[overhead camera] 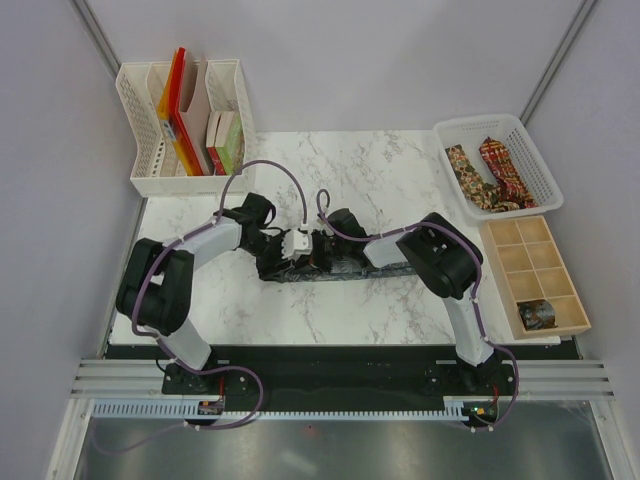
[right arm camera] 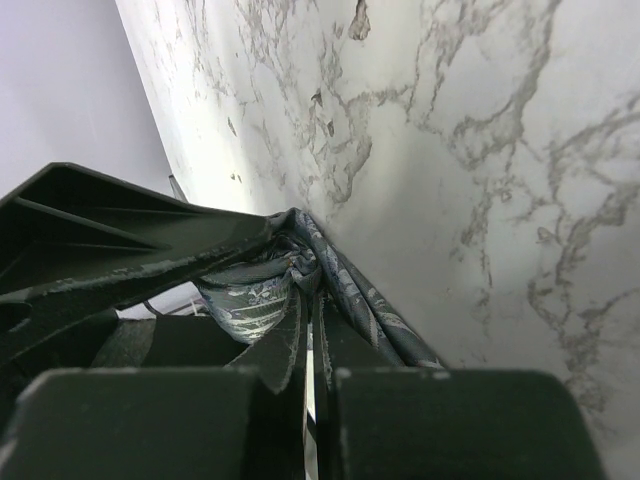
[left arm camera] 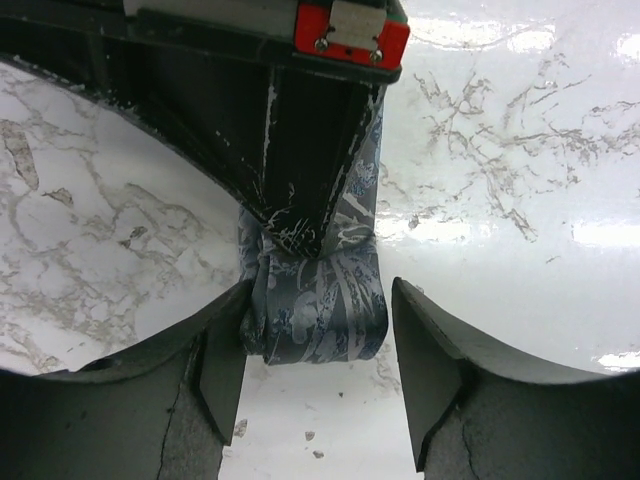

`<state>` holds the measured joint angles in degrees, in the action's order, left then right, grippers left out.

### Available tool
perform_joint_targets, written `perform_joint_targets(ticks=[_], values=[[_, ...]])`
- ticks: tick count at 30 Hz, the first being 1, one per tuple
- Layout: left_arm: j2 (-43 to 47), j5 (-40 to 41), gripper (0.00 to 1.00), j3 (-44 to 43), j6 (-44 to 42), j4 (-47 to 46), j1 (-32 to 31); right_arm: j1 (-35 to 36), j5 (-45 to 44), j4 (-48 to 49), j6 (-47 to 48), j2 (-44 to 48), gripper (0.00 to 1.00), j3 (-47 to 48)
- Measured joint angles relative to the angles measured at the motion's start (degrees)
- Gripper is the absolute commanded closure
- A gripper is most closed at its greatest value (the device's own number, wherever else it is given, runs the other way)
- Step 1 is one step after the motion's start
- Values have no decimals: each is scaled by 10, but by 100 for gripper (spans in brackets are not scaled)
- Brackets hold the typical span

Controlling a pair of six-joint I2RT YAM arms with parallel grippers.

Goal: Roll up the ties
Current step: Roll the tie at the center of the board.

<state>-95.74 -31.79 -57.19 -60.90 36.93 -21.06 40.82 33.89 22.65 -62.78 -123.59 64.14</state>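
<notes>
I read grey-green tie (left arm camera: 320, 320) on desk (overhead camera: 300, 320) | left jaws spread — either side of tie's rolled end | right jaws clamped on tie — just beside roll

White marble-pattern table (overhead camera: 390, 170); plain pale walls (overhead camera: 350, 60) on three sides; glossy top, bright glare.
</notes>
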Motion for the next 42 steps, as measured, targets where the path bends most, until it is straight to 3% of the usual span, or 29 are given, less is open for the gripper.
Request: perform_joint_targets(ticks=[7, 11, 14, 26, 31, 42], values=[[5, -3, 43, 4, -33, 7, 8, -1, 0, 0, 3, 0, 100, 0], [8, -4, 60, 5, -41, 7, 8, -1, 0, 0, 9, 0, 100, 0], [9, -7, 66, 3, -40, 11, 9, -1, 0, 0, 11, 0, 100, 0], [-29, 21, 64, -49, 0, 43, -21, -8, 7, 7, 3, 0, 99, -5], [-44, 37, 66, -64, 19, 51, -31, -10, 9, 18, -11, 0, 84, -11], [-56, 49, 71, -69, 24, 55, -40, -24, 8, -3, -3, 28, 66, -27]])
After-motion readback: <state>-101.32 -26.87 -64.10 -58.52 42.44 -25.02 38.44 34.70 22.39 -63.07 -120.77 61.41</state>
